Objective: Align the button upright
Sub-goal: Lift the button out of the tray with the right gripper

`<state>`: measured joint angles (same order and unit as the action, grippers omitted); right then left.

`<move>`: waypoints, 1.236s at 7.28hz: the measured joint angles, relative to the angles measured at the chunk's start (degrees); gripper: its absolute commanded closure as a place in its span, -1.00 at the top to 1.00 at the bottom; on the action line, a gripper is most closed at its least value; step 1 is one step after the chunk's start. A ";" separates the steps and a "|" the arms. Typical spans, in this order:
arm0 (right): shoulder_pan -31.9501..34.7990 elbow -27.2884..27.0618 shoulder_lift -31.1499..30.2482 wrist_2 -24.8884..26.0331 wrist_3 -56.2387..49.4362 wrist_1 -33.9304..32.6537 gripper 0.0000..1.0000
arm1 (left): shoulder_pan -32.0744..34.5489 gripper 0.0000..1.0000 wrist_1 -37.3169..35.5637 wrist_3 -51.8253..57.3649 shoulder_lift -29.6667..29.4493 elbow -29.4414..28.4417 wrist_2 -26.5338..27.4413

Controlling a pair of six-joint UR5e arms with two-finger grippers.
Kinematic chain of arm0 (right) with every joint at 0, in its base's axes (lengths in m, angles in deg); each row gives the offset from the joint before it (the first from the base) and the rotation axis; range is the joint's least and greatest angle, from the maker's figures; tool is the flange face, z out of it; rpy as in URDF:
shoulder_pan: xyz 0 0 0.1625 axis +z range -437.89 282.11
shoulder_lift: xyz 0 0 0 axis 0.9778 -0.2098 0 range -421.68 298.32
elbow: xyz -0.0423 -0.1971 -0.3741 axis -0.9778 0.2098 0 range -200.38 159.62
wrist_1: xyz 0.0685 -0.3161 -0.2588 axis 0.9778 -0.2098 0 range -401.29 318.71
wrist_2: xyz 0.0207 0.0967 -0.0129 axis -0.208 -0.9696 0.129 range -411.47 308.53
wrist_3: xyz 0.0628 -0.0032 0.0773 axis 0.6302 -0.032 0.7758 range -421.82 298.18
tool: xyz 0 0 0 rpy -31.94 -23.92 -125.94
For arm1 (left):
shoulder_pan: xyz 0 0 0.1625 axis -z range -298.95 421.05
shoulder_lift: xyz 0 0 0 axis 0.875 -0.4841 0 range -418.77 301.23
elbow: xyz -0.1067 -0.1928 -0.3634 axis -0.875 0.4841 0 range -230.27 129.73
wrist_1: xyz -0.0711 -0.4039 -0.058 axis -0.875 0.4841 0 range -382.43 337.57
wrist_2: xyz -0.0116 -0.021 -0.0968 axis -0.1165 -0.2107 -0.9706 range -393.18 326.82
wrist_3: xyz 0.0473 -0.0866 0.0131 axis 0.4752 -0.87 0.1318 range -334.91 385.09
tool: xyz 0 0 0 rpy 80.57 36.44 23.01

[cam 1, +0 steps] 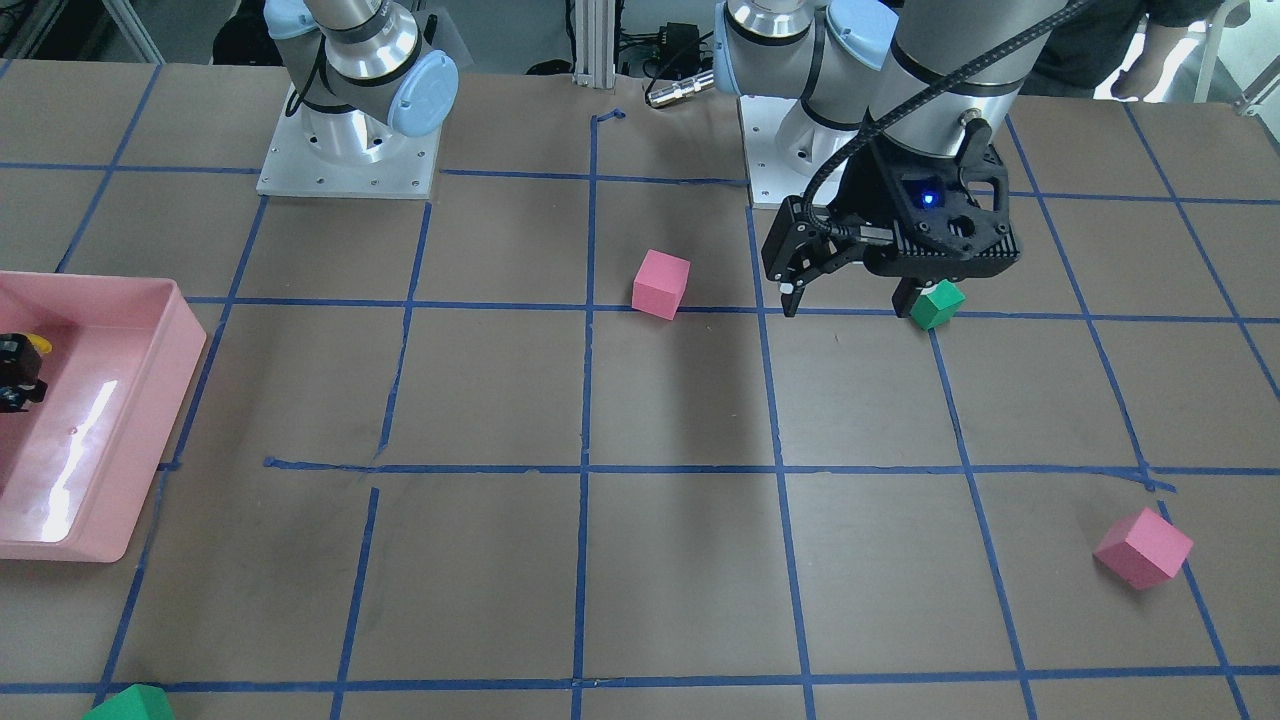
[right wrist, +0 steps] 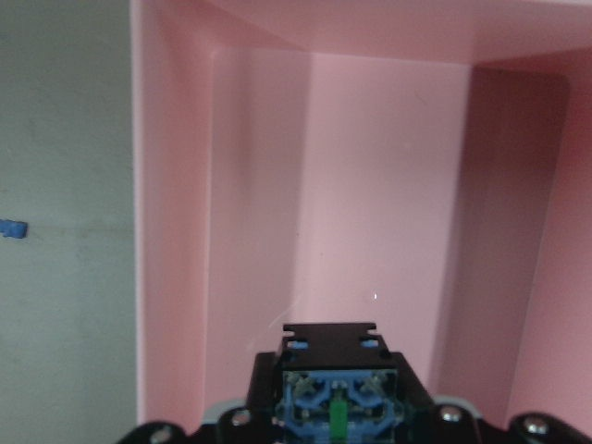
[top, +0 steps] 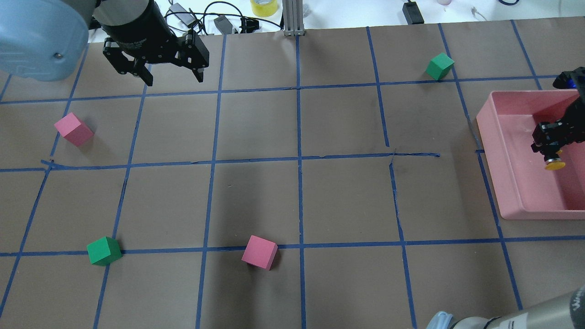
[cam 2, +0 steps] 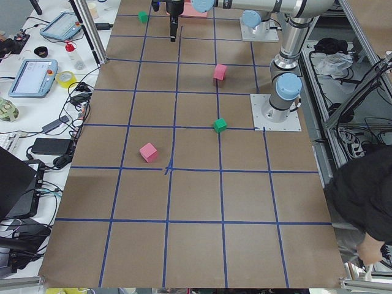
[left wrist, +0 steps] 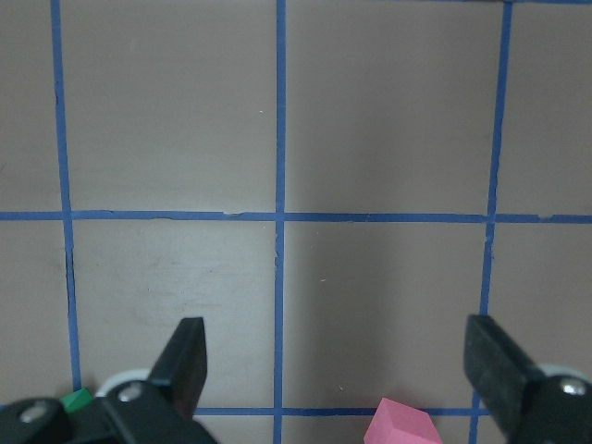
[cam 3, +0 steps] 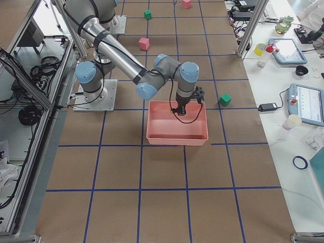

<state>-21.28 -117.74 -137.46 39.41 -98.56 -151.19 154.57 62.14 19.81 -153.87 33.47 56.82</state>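
Observation:
The button has a yellow cap on a black body and is held in my right gripper, inside the pink tray at the table's right end. The cap sticks out past the fingertips. In the right wrist view the button's blue and green contact end faces the camera, above the tray's floor. The front-facing view shows the cap at the left edge, over the tray. My left gripper is open and empty, high above the far left of the table.
Two pink cubes and two green cubes lie scattered on the brown, blue-taped table. In the front-facing view the left gripper hangs over a green cube. Cables and tape lie beyond the far edge.

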 measured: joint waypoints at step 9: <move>38.75 10.09 1.97 0.29 36.34 5.02 -1.00 | 0.00 1.00 0.01 0.00 0.00 0.16 -0.09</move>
<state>17.46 -107.65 -135.49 39.70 -62.22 -146.17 154.56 62.15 19.81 -153.87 33.63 56.73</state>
